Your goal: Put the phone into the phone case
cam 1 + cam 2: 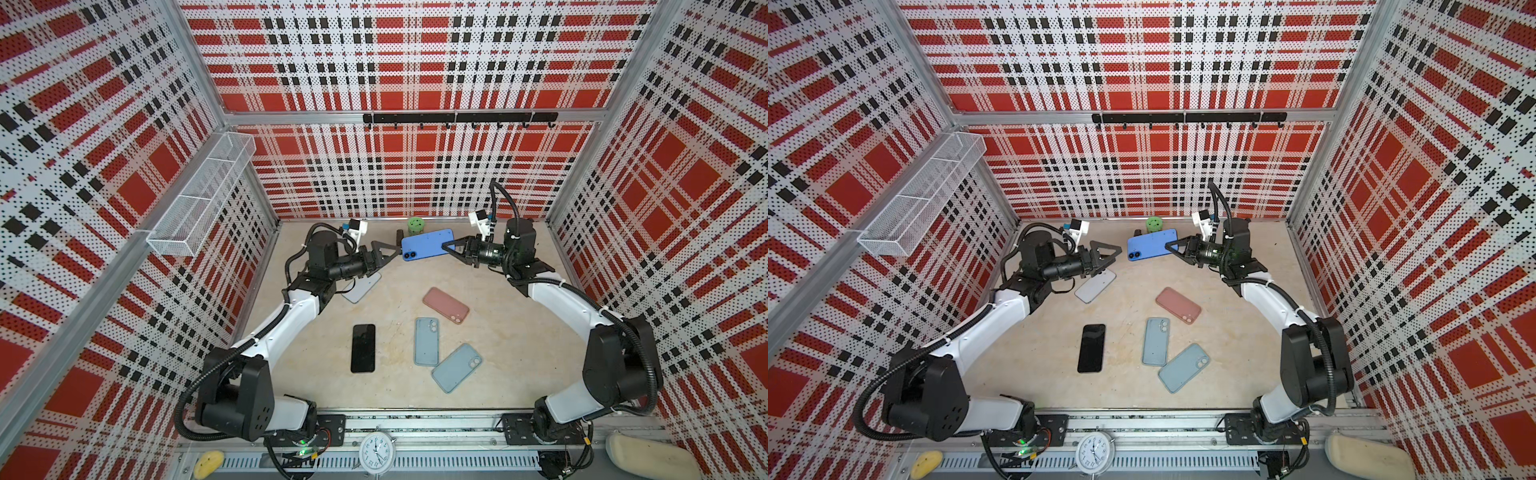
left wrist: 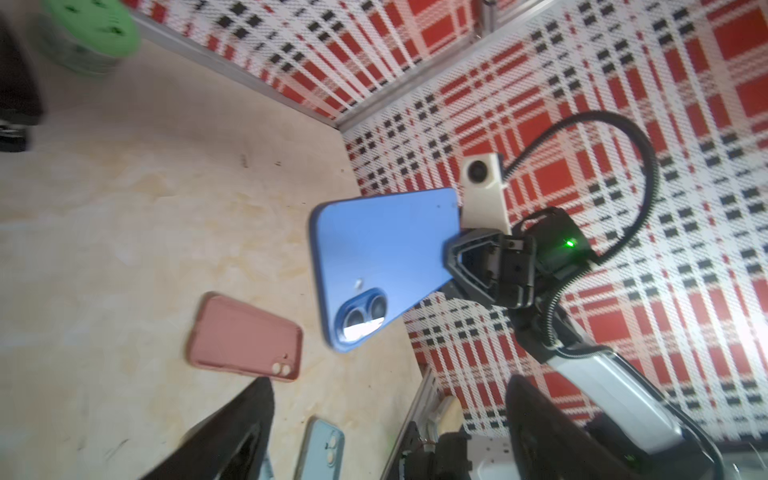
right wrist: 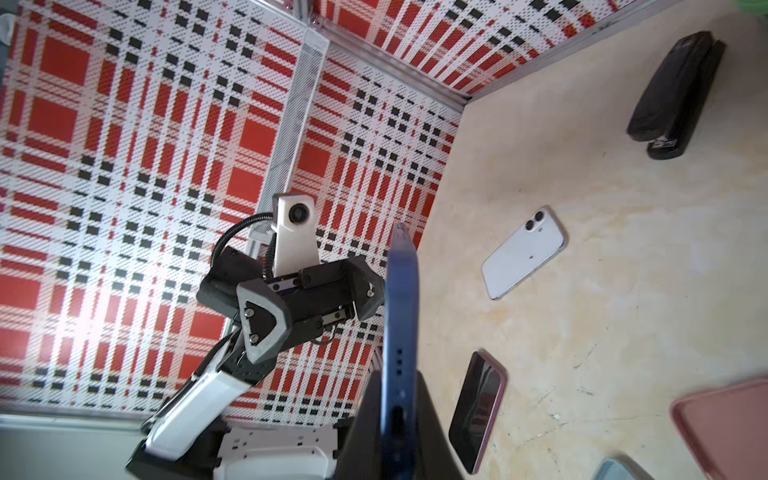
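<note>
The right gripper (image 1: 449, 248), its arm bent in from the right, is clamped on the blue phone (image 1: 426, 244) at the end away from the lenses, holding it above the table (image 1: 519, 332) in the upper middle of both top views. The left gripper (image 1: 394, 254) is spread wide just beside the lens end, not touching. Below lie 2 more phones, a white phone (image 1: 362, 289) and a black phone (image 1: 363, 348), and 3 cases: 1 pink case (image 1: 446, 305), 1 light blue case (image 1: 427, 341) and a 2nd light blue case (image 1: 456, 368).
</note>
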`<move>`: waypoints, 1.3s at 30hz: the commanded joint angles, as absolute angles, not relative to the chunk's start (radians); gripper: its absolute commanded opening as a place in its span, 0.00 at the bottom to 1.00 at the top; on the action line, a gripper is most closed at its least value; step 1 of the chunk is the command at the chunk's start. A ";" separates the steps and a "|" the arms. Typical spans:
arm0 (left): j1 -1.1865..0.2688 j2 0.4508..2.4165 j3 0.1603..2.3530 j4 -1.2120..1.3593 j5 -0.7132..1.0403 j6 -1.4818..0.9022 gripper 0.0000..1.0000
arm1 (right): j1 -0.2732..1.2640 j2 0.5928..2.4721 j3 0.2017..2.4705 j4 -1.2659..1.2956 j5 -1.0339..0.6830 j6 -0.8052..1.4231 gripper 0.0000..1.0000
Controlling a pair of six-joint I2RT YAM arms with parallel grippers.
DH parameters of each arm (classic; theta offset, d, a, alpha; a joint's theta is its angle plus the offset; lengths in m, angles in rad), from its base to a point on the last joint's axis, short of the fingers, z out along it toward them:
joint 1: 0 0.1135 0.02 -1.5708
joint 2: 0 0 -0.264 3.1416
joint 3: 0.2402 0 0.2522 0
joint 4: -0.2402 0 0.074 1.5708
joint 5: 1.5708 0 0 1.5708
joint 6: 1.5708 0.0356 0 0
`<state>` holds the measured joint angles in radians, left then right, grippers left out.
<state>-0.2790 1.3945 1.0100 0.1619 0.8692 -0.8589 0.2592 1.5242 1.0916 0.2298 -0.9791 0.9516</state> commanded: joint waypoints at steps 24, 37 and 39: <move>-0.449 1.500 0.964 0.730 0.968 -1.147 0.54 | 0.187 1.442 0.842 1.006 -1.216 1.385 0.00; -0.464 1.526 0.979 0.716 0.988 -1.143 0.15 | 0.175 1.398 0.854 0.678 -1.197 1.133 0.00; -0.465 1.526 0.983 0.708 0.988 -1.135 0.07 | 0.174 1.382 0.861 0.601 -1.193 1.077 0.00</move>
<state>-0.4561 1.5326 0.9604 0.6601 0.9592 -1.1282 0.1787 1.4170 0.8356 0.7238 -1.2076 1.1870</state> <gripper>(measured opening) 0.118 0.097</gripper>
